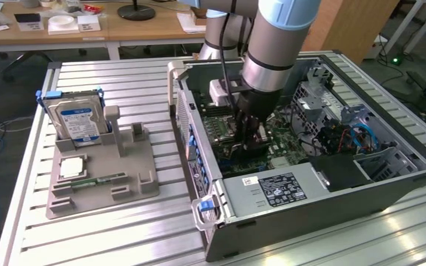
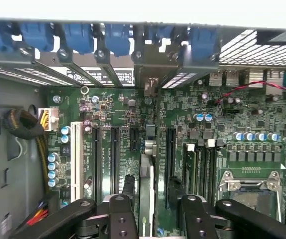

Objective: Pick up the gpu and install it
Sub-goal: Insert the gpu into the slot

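The gpu (image 2: 146, 174) appears edge-on in the wrist view as a thin card standing upright over the green motherboard (image 2: 108, 107). It lines up with the long black expansion slots, and its metal end points toward the rear bracket openings (image 2: 150, 79). My gripper (image 2: 151, 191) has a black finger on each side of the card and is part open. In the exterior view the gripper (image 1: 254, 147) reaches straight down inside the open computer case (image 1: 390, 172), low over the motherboard, and the arm hides the card.
Blue retainer clips (image 2: 78, 37) line the case's rear wall. A CPU socket (image 2: 245, 184) and a white slot (image 2: 75, 159) flank the card. A grey holder (image 1: 102, 166) at the exterior view's left carries a hard drive (image 1: 80, 119) and a memory stick (image 1: 95, 181). The power supply (image 1: 279, 191) sits at the case's near end.
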Motion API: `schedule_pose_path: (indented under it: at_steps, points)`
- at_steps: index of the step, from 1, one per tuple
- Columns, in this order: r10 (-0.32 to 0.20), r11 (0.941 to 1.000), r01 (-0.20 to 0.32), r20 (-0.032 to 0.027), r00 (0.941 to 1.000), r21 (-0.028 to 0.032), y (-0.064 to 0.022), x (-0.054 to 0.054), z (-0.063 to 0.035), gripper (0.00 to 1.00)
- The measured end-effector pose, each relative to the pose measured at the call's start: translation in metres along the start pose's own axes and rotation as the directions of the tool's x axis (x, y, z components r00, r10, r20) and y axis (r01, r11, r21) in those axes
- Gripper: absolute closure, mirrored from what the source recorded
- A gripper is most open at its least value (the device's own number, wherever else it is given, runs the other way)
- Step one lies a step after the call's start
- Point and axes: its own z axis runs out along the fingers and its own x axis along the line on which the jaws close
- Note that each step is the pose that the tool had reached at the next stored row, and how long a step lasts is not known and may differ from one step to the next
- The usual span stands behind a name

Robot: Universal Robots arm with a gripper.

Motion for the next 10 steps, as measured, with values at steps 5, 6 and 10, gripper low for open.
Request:
schedule_pose_path:
  at_steps: [5,6,10]
  points:
    - [-0.001,1.0000,0.001,0.0007,1.0000,0.0003,0.0001,0.000,-0.0115,0.59]
    - [-0.001,1.0000,0.001,0.0008,1.0000,0.0005,0.0001,0.000,-0.0138,0.59]
    - [-0.002,1.0000,0.002,0.0007,1.0000,0.0011,0.0002,-0.001,-0.0211,0.59]
